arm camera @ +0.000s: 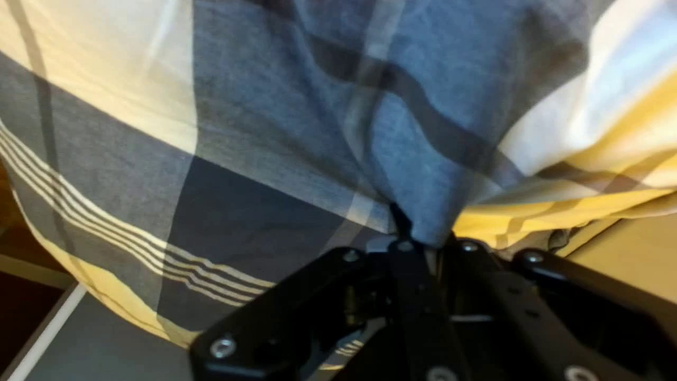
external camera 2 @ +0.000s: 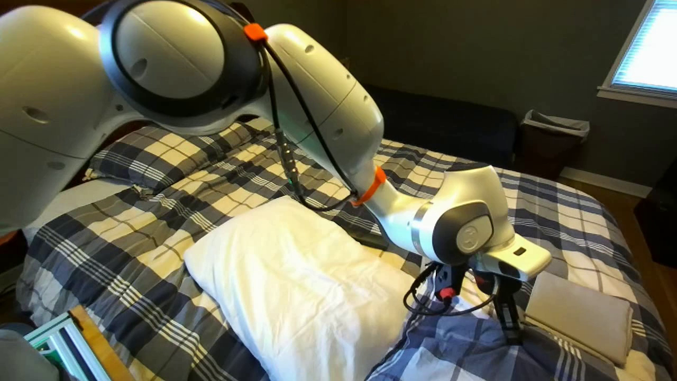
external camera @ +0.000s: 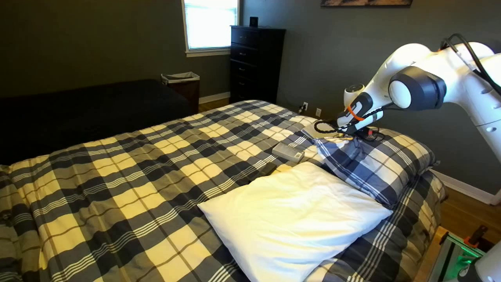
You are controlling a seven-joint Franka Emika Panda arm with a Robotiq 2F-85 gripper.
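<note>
On the bed (external camera: pixel 164 156), up against a white pillow (external camera: pixel 301 219): a plaid pillowcase (external camera: pixel 375 168), or so I take it, one edge meeting the pillow's. Filled or not, cannot tell for certain. The tool (arm camera: pixel 427 244) is clamped on it; wrist view has the jaws drawn together, a narrow fold pinched at the tips, creases fanning out from the grip. One layer or more in the bite: not clear.

About it: a flat beige item (external camera 2: pixel 579 317), perhaps folded cloth, lying near the tool; a grey box (external camera: pixel 285 151) on the bed, near the pillowcase, apart from the tool; a black cable (external camera 2: pixel 449 314) looping low beside the jaws.

Handling, as I judge it: the step in hand is the grip on loose cloth. With so narrow a bite, firm pressure and slow, even movement would serve best, any pull kept in line with the creases; a jerk could let the fold slip. The cable loop wants holding clear of the fabric, and the white pillow, lying so close, could get dragged along.

Markings: a round emblem (external camera 2: pixel 469 238) on the arm (external camera 2: pixel 338 114), no lettering legible in it. The grey box bears a small pale label (external camera: pixel 299 155) with a dark patch, too small to read. No brand made out elsewhere
</note>
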